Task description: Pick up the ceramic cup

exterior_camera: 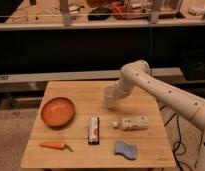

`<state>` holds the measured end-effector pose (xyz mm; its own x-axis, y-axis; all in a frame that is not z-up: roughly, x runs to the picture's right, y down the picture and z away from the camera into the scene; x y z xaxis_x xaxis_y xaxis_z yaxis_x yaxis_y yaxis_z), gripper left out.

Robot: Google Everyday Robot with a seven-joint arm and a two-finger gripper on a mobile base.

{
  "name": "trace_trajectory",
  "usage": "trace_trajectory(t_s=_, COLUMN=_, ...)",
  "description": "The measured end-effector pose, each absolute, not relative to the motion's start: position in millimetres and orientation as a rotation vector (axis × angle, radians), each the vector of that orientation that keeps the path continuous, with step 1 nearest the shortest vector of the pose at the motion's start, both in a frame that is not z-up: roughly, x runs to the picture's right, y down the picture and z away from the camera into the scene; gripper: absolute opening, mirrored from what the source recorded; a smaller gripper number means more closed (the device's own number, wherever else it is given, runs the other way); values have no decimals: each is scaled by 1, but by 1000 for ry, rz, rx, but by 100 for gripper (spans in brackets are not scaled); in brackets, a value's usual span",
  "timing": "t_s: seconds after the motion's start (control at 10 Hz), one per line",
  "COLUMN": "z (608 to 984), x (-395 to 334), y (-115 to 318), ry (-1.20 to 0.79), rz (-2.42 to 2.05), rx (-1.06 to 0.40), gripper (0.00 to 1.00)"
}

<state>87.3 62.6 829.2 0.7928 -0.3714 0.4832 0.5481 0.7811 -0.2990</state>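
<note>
Near the middle of the frame, toward the far edge of the desk (152, 146), the ceramic cup (109, 98) stands upright. The tool (115, 93) is pinched shut on its right rim. An orange bowl (58, 111) sits to the left, and a white bottle (134, 123) lies at lower right.

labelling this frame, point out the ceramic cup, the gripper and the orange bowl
ceramic cup (109, 99), camera view, on its white outer wall
gripper (115, 93), camera view, between its fingertips at the cup's rim
orange bowl (58, 111), camera view, on its bare inside
</note>
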Motion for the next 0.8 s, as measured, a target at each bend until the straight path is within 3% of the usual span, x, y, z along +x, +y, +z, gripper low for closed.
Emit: trace_trajectory(t_s=0.8, z=806, x=92, y=38, ry=-455, rz=-525, rx=-411, gripper=0)
